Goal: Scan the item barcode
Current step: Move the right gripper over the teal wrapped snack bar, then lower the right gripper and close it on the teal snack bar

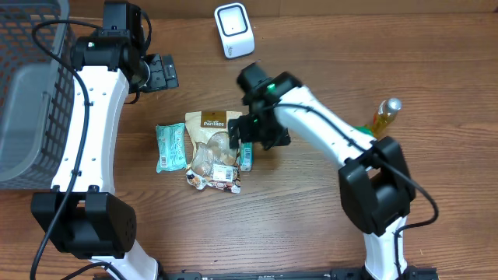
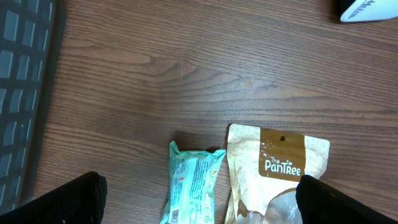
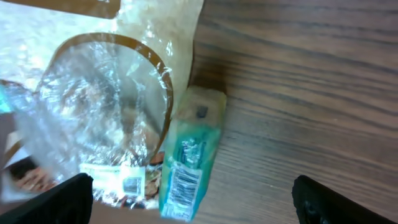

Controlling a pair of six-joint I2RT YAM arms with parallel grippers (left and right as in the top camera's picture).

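We see left gripper [image 1: 159,72] jaws wide apart, arm stretched forward; right gripper [image 1: 247,138] jaws wide apart, arm angled left, pointing down.

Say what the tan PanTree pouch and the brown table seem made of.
Tan PanTree pouch: probably matt paper-look film, with a glossy clear plastic window that crinkles and glints. Brown table: wood or wood-look laminate, judging by its grain lines.

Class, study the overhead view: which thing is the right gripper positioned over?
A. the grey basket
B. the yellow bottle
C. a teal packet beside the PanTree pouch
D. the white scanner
C: the right gripper, jaws open, sits over the teal packet lying against the PanTree pouch, as its wrist view confirms.
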